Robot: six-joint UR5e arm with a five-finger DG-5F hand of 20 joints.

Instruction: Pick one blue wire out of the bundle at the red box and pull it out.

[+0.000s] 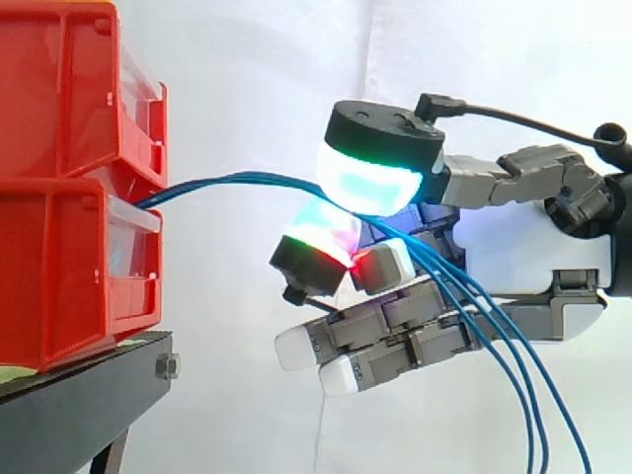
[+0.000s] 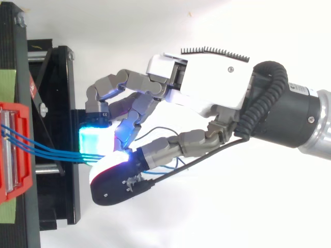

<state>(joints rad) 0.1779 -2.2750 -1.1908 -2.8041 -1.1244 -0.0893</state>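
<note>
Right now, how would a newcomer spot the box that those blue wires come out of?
Look left in the side view, where red bins are stacked on a black stand. It is the lower bin: blue wires run from its open front to the hand, while the upper bin has none.

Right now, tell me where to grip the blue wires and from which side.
Grip the blue wires on the near-level span just outside the red box, coming from the side facing the box's front, pads above and below. There the strands lie side by side; past the hand they hang down.
</note>
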